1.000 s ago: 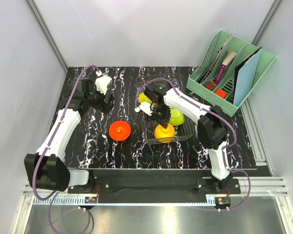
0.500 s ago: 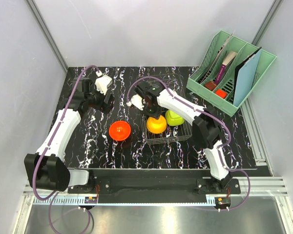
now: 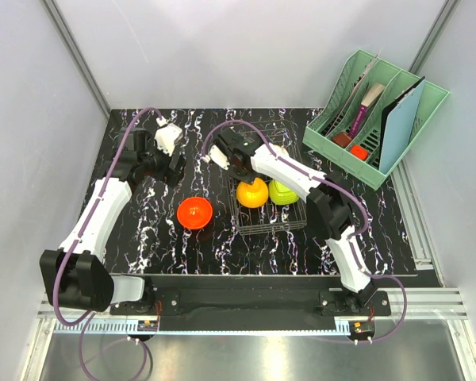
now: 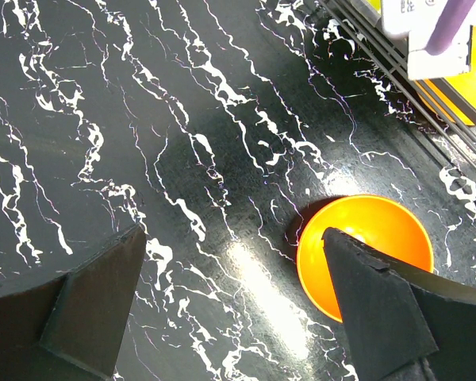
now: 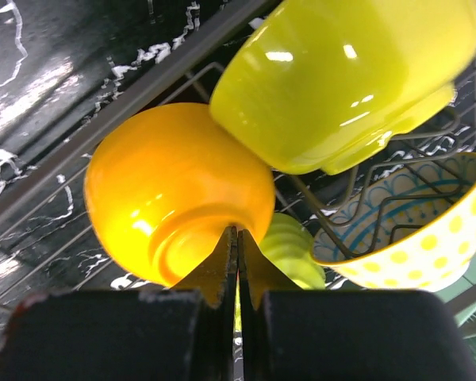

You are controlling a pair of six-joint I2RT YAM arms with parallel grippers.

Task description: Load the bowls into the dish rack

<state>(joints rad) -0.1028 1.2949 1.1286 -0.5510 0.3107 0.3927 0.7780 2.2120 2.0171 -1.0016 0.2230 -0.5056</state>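
Item list, near edge of bench [image 3: 143,238] to far. One orange-red bowl [image 3: 195,213], loose on the bench left of centre, just left of the dish rack [image 3: 266,222] and apart from it. The dish rack, dark wire, sits around mid-bench, slightly right of centre. It holds one yellow-orange bowl [image 3: 253,193] tipped with its foot toward the right wrist camera, one lime-green bowl [image 3: 283,191] touching it on the right, and one white patterned bowl [image 5: 412,222] with yellow dots, seen in the right wrist view and partly in the top external view. Right end effector [image 3: 243,173]: fingers pressed together, empty, tips at the yellow-orange bowl's foot; contact cannot be told. Left end effector [image 3: 171,164]: jaws spread wide, empty, above bare bench beyond the orange-red bowl. One mint-green file organiser [image 3: 339,89] stands at the far right corner.
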